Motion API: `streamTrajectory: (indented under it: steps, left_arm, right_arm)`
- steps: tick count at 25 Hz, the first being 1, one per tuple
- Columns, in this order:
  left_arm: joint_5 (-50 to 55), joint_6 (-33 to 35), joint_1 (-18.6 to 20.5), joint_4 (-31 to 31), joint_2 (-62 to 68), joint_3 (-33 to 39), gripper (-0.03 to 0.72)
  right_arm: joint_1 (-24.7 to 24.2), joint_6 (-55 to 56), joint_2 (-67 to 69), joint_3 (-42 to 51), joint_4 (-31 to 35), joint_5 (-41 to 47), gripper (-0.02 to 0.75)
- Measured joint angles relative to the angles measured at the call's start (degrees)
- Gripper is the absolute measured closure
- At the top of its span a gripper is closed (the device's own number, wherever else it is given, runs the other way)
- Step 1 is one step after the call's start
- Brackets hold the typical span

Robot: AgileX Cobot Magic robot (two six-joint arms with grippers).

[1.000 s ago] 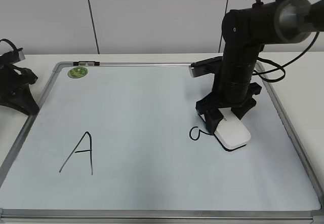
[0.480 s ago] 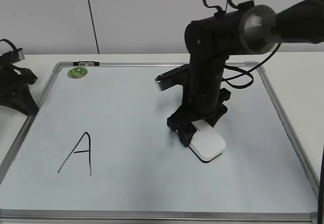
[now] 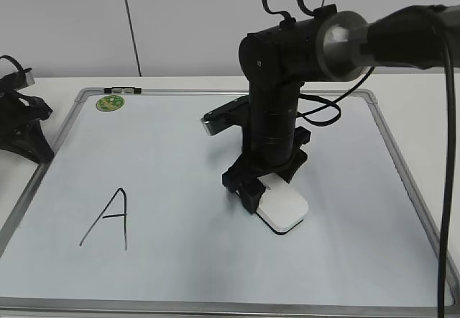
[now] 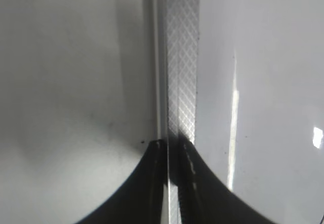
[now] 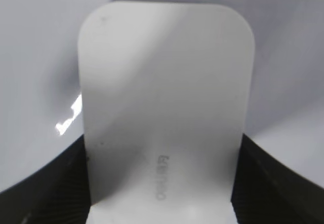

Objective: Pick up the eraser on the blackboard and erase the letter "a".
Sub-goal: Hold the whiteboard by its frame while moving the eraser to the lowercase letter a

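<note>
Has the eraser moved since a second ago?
Yes. The eraser, clamped in the right gripper, has slid left across the blackboard, toward the big "A", over where the small "a" was.

The eraser (image 3: 283, 209), a flat white rounded-rectangle block with a dark underside and small grey lettering on top, is pressed flat on the blackboard (image 3: 180, 152) right of centre. The board, white with a silver frame, is laid flat. No small "a" can be seen.

White eraser (image 5: 164, 107) (grey lettering) between dark gripper (image 5: 162, 183) fingers (image 5: 50, 183)
</note>
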Motion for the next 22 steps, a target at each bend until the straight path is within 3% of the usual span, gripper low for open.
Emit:
streamTrajectory:
  steps: [5,12,22]
  left_arm:
    - [0.0,0.0,0.0,0.0,0.0,0.0,0.653]
    - [0.0,0.0,0.0,0.0,0.0,-0.1,0.653]
    - [0.0,0.0,0.0,0.0,0.0,-0.1,0.653]
  right_arm:
    - [-3.0,1.1,0.5,-1.6,-1.5,0.2,0.200]
    - [-10.9,3.2,0.5,-1.9,-4.5,0.2,0.200]
    - [-10.5,3.1,0.5,-3.5,0.5,3.9,0.200]
